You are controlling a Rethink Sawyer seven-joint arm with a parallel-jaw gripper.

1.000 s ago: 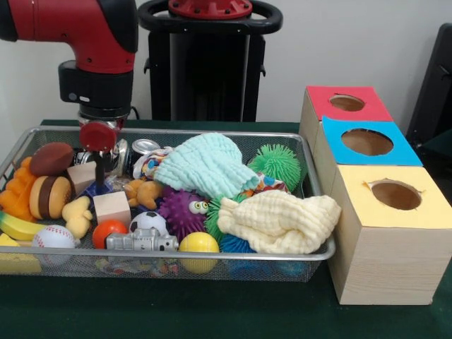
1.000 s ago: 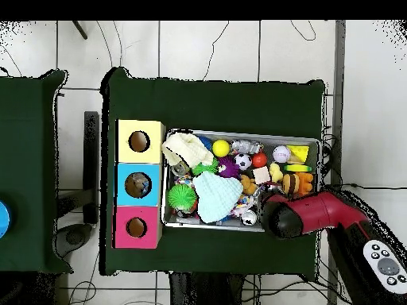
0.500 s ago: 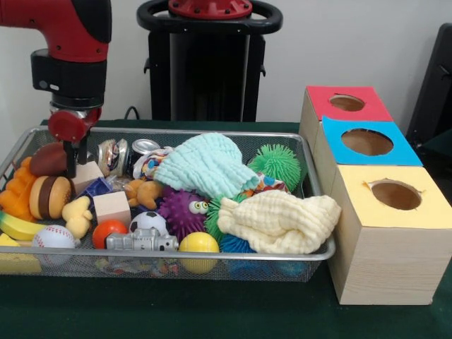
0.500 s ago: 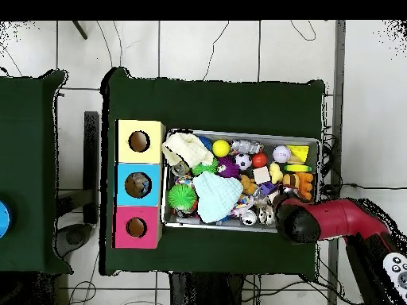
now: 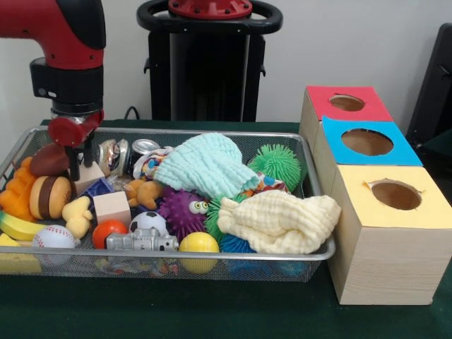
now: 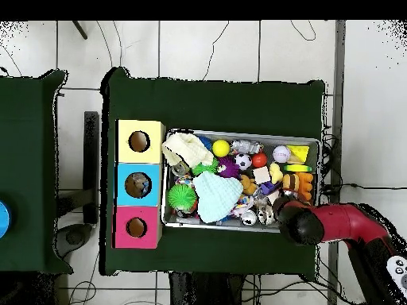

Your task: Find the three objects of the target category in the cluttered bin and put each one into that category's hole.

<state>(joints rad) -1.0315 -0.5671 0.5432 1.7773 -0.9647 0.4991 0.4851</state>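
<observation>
End effector low in the far corner of the cluttered bin, beside the toy football.

The bin [image 5: 311, 212] was set on the green counter [image 5: 212, 311] just beside the three boxes, so that sorted items needed only a short carry to the red hole [image 5: 347, 103], blue hole [image 5: 366, 142] or yellow hole [image 5: 396, 195]. The target category could not be told; toys and cloths were heaped together. The end effector [image 5: 73, 171] was seen among the clutter between the brown football [image 5: 48, 159] and a wooden block [image 5: 90, 173]; it was open, but whether it was gripping anything could not be told.
</observation>
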